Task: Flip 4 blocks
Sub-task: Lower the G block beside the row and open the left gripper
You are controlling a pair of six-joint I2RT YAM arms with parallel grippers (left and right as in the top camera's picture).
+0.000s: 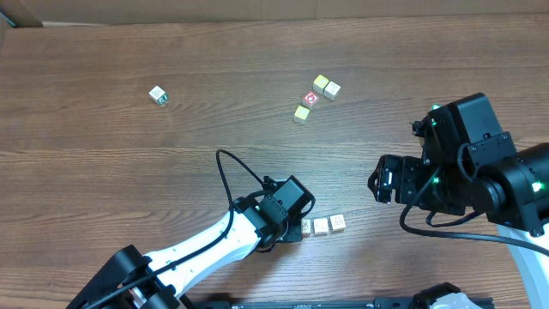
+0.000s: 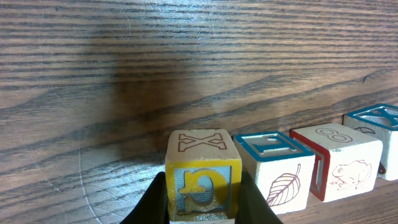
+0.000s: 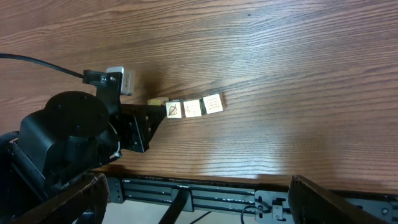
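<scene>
Your left tool point(image 2: 204, 206) is pinched narrow on the yellow X block point(image 2: 200, 152), with a dark finger on each side face. The X faces up and a yellow-framed letter faces the wrist camera. You cannot tell whether this block rests on the desk point(image 2: 124, 74) or is lifted, because its base is cut off.

From the held block, the other three run in a line toward 3 o'clock. The leaf block point(image 2: 273, 168) is just beside it, followed by the frog block point(image 2: 345, 165) and the blue-framed block point(image 2: 380, 124) at the frame edge. All three sit upright on the wood. Seen from overhead, this row lies at about 5 o'clock from the desk's centre, and the tool's body covers the held block.

Your right tool point(image 1: 383, 178) hangs at about 4 o'clock, well apart from the row. Its jaws are spread wide and nothing is between them.

At 1 o'clock a red cube with a white ring point(image 1: 310, 99) sits among three pale cubes point(image 1: 332, 89). A lone green-edged cube point(image 1: 157, 95) lies at 10 o'clock.
</scene>
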